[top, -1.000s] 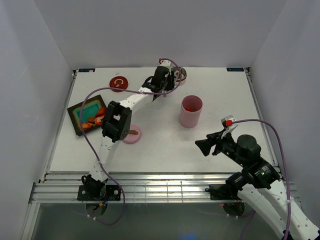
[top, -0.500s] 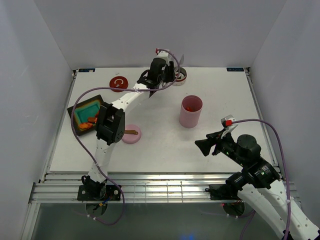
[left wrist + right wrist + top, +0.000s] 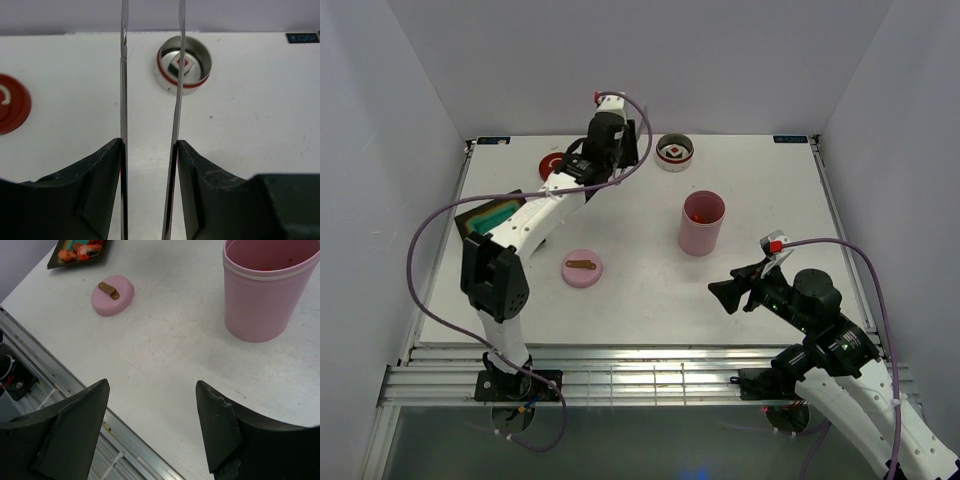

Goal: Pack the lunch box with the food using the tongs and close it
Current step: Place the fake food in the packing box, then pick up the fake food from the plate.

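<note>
My left gripper (image 3: 149, 142) is shut on the tongs (image 3: 124, 75), one slim silvery arm against each finger. In the left wrist view the two arms run up out of frame, apart, with nothing between them. Beyond them a round silver tin (image 3: 200, 80) with a red band holds the white square piece with a red centre (image 3: 186, 64). From above, the left gripper (image 3: 610, 138) hangs at the back, between the red lid (image 3: 552, 166) and the tin (image 3: 660, 158). A tall pink container (image 3: 702, 230) stands open with red food (image 3: 697, 214) inside. I cannot tell which vessel is the lunch box.
The black tray (image 3: 55, 262) with orange and red food (image 3: 80, 250) lies at the left, mostly under the left arm from above. A pink lid (image 3: 582, 268) with a brown handle lies in front. My right gripper (image 3: 152, 385) hovers open near the front edge.
The left arm has swung left with the tongs, from over the silver tin toward the red lid, and its elbow now covers the tray. The right arm has not moved.
</note>
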`<state>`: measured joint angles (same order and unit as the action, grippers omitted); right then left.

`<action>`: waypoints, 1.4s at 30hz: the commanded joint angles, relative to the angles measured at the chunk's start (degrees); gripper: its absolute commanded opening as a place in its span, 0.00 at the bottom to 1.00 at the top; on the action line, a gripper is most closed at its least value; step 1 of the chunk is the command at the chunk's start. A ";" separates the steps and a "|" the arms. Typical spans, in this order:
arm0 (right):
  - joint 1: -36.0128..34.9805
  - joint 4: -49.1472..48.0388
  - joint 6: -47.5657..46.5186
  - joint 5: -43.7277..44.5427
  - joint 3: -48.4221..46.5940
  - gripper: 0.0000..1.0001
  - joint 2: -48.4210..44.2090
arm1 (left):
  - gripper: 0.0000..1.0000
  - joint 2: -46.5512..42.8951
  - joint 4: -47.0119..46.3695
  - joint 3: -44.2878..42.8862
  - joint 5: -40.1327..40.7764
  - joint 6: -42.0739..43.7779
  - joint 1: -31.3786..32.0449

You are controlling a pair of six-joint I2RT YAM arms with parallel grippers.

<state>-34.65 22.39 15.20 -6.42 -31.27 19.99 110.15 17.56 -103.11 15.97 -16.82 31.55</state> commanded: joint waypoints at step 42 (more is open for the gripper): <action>-0.41 -7.10 -1.58 -17.14 1.38 0.78 -7.86 | 0.57 -45.99 21.20 53.10 -8.67 -13.06 -42.36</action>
<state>-34.70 17.85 14.37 -22.50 -29.34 12.97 65.95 40.01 -51.40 9.39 -29.63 -10.09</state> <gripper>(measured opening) 0.780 0.575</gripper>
